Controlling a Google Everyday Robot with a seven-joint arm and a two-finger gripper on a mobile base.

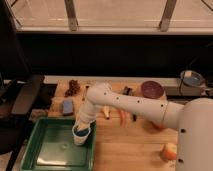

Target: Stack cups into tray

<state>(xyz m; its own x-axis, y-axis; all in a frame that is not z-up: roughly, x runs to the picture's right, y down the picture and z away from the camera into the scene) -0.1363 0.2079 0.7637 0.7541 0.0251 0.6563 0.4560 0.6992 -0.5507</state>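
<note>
The green tray (50,150) sits at the front left of the wooden table. My arm reaches in from the right and my gripper (82,128) hangs over the tray's right side. It is opening at the blue cup (81,131), letting go of its rim. The blue cup sits down in the white cup (81,139), which stands upright on the tray floor near the right wall. The blue cup's lower part is hidden inside the white one.
A blue sponge (67,106) and a brown cluster (74,87) lie behind the tray. A purple bowl (151,89), an apple (169,151) and long food pieces (107,111) lie to the right. A dark chair (25,97) stands at the left.
</note>
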